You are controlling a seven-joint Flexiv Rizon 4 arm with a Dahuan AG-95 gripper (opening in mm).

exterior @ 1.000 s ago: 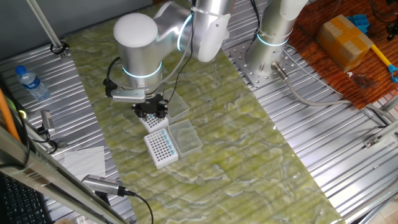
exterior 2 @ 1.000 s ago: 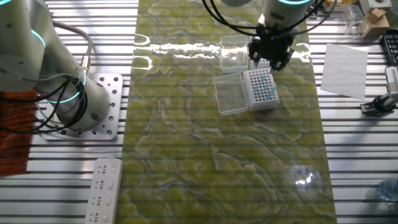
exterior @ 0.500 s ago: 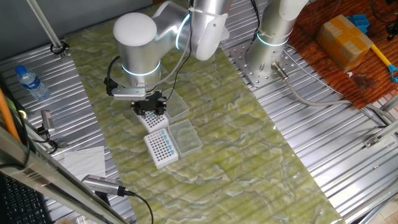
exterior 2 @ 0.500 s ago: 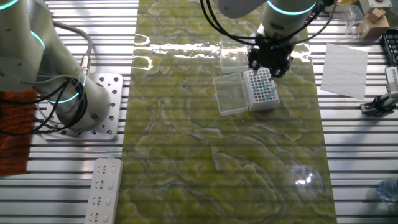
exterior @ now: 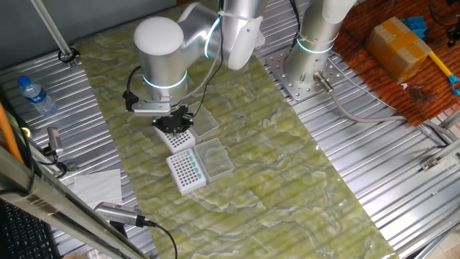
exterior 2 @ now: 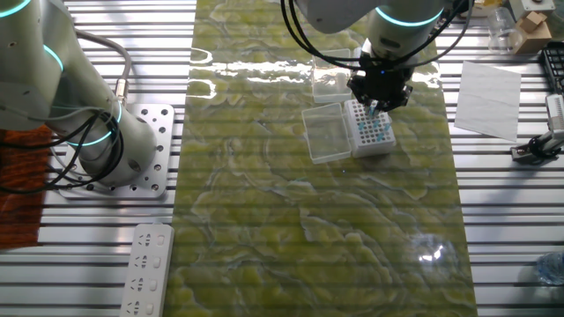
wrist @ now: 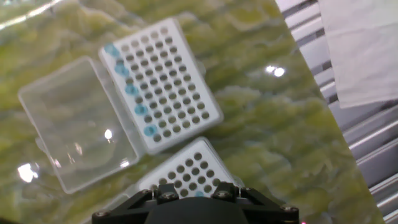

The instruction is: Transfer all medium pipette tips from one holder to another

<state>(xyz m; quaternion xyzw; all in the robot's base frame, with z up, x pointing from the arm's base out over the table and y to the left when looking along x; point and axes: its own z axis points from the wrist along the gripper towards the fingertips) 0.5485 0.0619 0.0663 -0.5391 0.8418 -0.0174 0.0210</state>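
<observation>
The pincer (exterior 2: 376,95) is hanging directly over the nearer tip rack (wrist: 186,177), lined up for its holes; whether it is clenched I cannot tell; beyond it, the second rack (wrist: 163,84) is sitting lid-open, carrying medium pipette tips (wrist: 132,89) along one edge.

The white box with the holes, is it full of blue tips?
No, mostly empty. The box shows only a few blue tips along one edge.

Two white tip holders (wrist: 165,81) (wrist: 186,177) sit on the bench, each with one clear hinged lid (wrist: 74,140) (exterior 2: 331,77), and five medium pipette tips (wrist: 129,87) show in the fully visible holder.
</observation>
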